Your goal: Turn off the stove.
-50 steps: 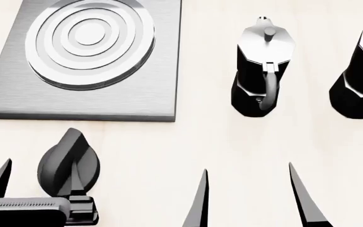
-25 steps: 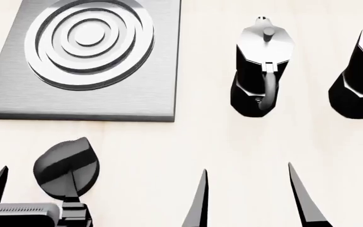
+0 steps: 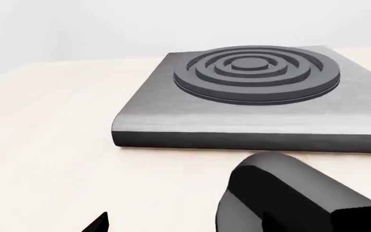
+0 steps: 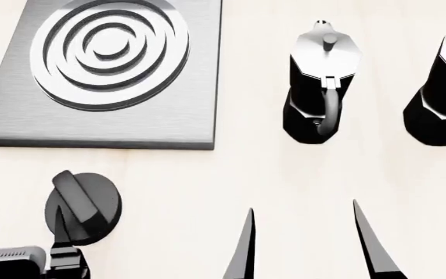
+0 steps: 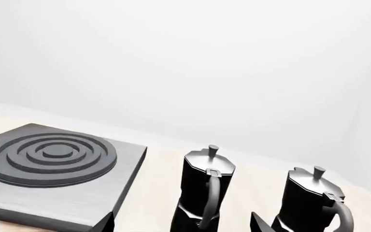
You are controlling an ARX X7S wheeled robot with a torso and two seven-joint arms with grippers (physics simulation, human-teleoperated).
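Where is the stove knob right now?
In the head view the knob sits on the table at lower left, just in front of the stove slab, with the left gripper at it; both moka pots stand far to the right.

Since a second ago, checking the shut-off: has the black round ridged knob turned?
Yes. The black round ridged knob has rotated: its ridge, earlier leaning right, now leans left, judged against the fixed brushed-grey metal stove slab above it.

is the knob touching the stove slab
Apart. The head view shows a strip of bare pale table between the knob and the slab's near edge; the left wrist view shows it too.
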